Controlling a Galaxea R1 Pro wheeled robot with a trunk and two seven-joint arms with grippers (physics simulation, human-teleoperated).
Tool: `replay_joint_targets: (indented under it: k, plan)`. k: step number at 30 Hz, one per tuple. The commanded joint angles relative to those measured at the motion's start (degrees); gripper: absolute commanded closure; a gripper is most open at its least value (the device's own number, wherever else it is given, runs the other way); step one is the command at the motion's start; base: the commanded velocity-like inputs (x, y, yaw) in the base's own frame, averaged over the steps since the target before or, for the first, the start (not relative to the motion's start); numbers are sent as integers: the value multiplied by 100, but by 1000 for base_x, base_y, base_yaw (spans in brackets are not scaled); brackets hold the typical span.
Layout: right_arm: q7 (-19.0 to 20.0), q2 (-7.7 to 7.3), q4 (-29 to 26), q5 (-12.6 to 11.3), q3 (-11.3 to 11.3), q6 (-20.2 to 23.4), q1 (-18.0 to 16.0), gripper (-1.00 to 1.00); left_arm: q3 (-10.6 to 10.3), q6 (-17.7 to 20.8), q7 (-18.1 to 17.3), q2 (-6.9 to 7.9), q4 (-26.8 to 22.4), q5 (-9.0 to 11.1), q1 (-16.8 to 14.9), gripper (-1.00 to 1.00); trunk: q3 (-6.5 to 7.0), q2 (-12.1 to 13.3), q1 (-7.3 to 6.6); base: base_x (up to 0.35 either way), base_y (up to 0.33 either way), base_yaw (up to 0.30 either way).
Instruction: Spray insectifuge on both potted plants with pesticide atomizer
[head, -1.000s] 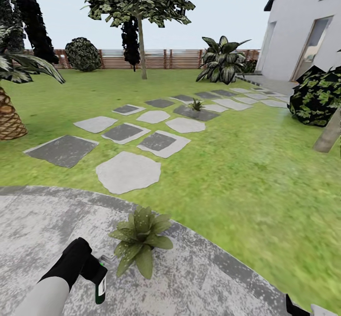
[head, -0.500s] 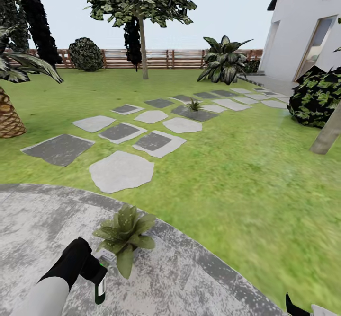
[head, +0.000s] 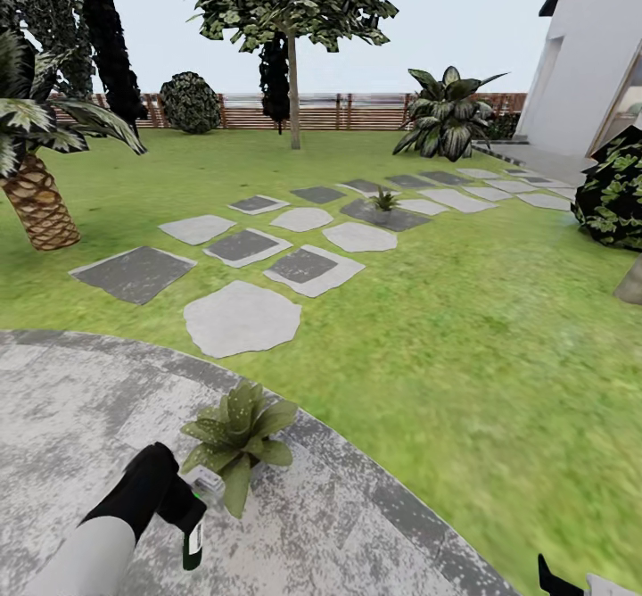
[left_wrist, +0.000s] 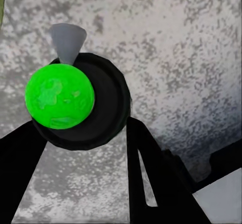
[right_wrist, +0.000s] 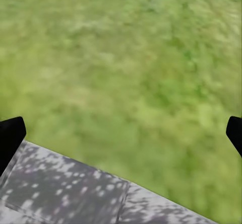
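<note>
My left gripper (head: 183,502) is shut on the pesticide atomizer (head: 193,535), a dark bottle with a green mark hanging below the hand, its pale spray head (head: 209,484) next to the near potted plant (head: 236,434) on the round grey patio (head: 80,400). From the left wrist the atomizer (left_wrist: 80,103) shows as a dark round body with a bright green patch and a grey nozzle, held between the black fingers (left_wrist: 151,178). The second potted plant (head: 385,200) stands far off on a stepping slab. My right gripper (right_wrist: 121,133) hangs open over the lawn and the patio edge.
Grey stepping slabs (head: 241,318) cross the lawn toward the house (head: 597,52). A palm (head: 36,194) stands at the left, a dark bush (head: 615,190) at the right, a tree (head: 292,87) and a brown fence (head: 348,112) at the back.
The head view has turned, so the whole scene sits further right than before. The near potted plant now lies closer to the atomizer's spray head than a second ago.
</note>
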Motion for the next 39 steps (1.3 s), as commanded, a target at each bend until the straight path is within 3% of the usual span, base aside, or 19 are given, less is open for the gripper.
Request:
replay_joint_targets:
  k: [1,4,8,12,20,30,35,39]
  plan:
    - [50,1,-1,30,-47,-27,-8,-100,-45,146,-46,19,-7,-42,-15,100,-5,-2,-1,0,0,1]
    - [50,1,-1,30,-46,-27,-10,-100,-109,810,-52,29,-14,-43,-93,100,-5,-2,-1,0,0,0]
    - [50,1,-1,30,-53,-27,-9,-100,-117,1111,-63,-22,-8,-38,-460,100,-5,-2,-1,0,0,0]
    - [50,1,-1,32,-54,-27,-10,-100,-115,1137,-66,60,-8,-11,-514,100,-5,-2,-1,0,0,0]
    - [50,-7,-3,39,-55,-22,-9,-100,-137,1063,-29,39,-8,1,-451,100,-5,-2,-1,-3,0,0]
    - [50,-6,-1,39,-54,-20,-9,-100,-98,1060,-21,-7,-9,15,-452,100,-5,-2,-1,-274,0,6]
    - [50,-2,-1,39,-47,-19,-10,-100,-101,1086,-50,-80,-16,23,-559,100,-5,-2,-1,-30,0,217]
    - [50,-2,-1,39,-54,-19,-8,-100,-92,1136,-58,-128,-11,33,-946,100,-5,-2,-1,-2,0,59]
